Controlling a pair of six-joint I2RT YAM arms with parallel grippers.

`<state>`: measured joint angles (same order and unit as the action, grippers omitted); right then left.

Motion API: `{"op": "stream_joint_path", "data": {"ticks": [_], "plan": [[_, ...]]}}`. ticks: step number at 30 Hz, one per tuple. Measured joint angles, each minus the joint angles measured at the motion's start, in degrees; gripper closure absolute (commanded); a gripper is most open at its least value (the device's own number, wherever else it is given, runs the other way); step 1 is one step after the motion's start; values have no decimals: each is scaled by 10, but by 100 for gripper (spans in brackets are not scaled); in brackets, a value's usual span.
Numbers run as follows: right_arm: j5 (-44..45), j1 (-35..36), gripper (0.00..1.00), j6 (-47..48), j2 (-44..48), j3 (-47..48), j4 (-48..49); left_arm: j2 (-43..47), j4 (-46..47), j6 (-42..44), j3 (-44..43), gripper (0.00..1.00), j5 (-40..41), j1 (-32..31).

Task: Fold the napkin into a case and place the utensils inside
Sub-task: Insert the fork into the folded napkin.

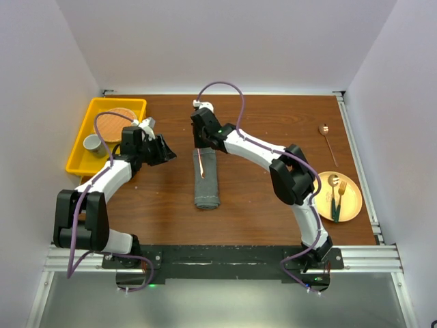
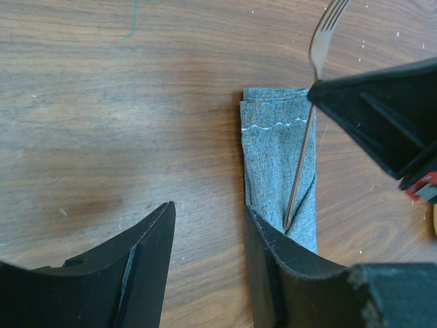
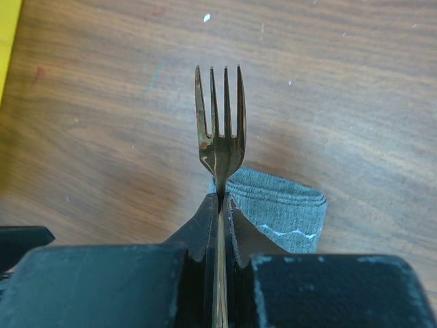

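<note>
The napkin lies mid-table folded into a long narrow grey case (image 1: 207,181), also in the left wrist view (image 2: 270,164) and the right wrist view (image 3: 280,205). My right gripper (image 1: 203,140) (image 3: 222,198) is shut on a copper fork (image 3: 220,137) just below its head, above the case's far end. The fork's thin handle (image 2: 300,157) slants down into the case's fold. My left gripper (image 1: 166,150) (image 2: 209,208) stands open just left of the case with nothing between its fingers. Other utensils: a spoon (image 1: 326,137) on the table at far right, two more pieces (image 1: 336,195) on the plate.
A yellow tray (image 1: 78,157) at the back left holds a cup (image 1: 92,144) and a round brown mat (image 1: 121,115). A yellow-orange plate (image 1: 351,205) sits at the right near the table's side rail.
</note>
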<state>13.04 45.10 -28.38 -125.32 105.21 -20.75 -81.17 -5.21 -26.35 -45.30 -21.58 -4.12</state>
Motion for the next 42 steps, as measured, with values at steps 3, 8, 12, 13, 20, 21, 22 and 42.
{"op": "stream_joint_path", "data": {"ticks": [3,8,12,13,20,21,22,42], "plan": [[0,5,100,0,0,-12,5,0,0,2,0,51,1,0],[0,12,100,-2,0,-36,7,0,0,4,0,51,4,0],[2,15,100,-7,0,-47,6,1,0,4,1,51,4,1],[3,16,100,-8,0,-47,5,1,0,4,1,51,4,1],[8,20,100,-29,3,-53,-5,5,-1,5,3,51,4,3],[8,21,100,-32,3,-54,-9,8,-1,5,4,51,4,3],[8,22,100,-36,5,-55,-12,10,0,5,6,51,4,3],[-10,31,100,-83,21,-85,-55,20,-2,10,24,52,5,7]]}}
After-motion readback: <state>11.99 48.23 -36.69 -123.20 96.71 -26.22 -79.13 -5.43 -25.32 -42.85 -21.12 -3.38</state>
